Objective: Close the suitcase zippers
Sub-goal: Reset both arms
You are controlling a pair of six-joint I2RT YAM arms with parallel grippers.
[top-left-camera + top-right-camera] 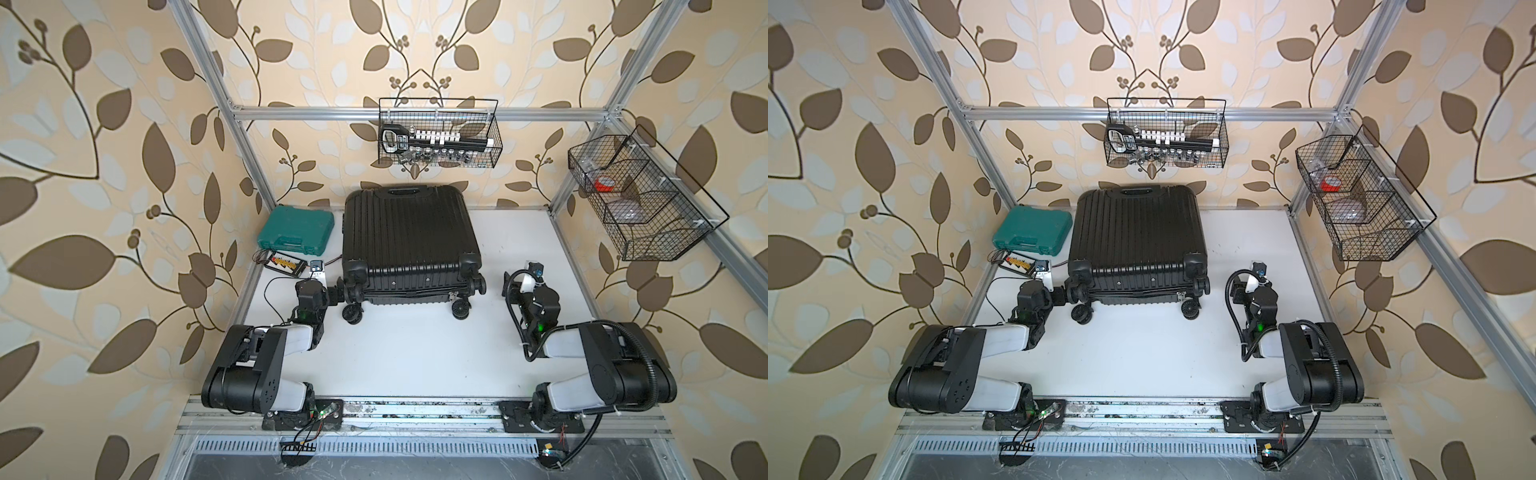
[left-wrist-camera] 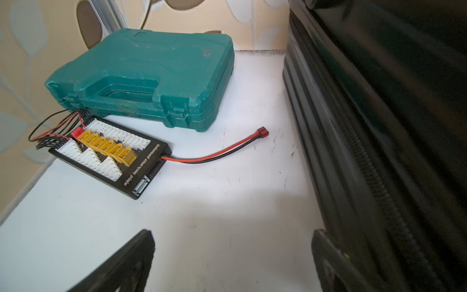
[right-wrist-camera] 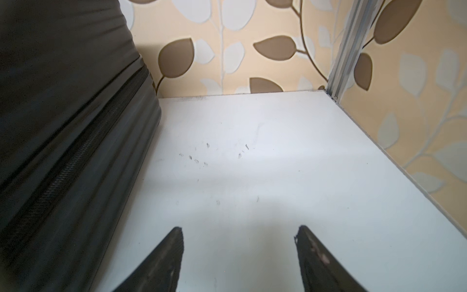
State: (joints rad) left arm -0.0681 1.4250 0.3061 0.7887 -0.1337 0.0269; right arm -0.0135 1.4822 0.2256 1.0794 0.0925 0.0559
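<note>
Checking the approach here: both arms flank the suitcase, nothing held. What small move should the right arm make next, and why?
Probably swing the right gripper in toward the near right corner of the suitcase, where small silvery pulls seem to hang by a wheel. Its fingers stand open over bare table beside the zipper track, gripping nothing.

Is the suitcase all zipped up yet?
Lid down on the suitcase; the zipper looks shut along both sides. In hand: nothing, the left hand and right hand are open and empty. Left: the front edge by the silver pulls; I can't tell if it's zipped.
</note>
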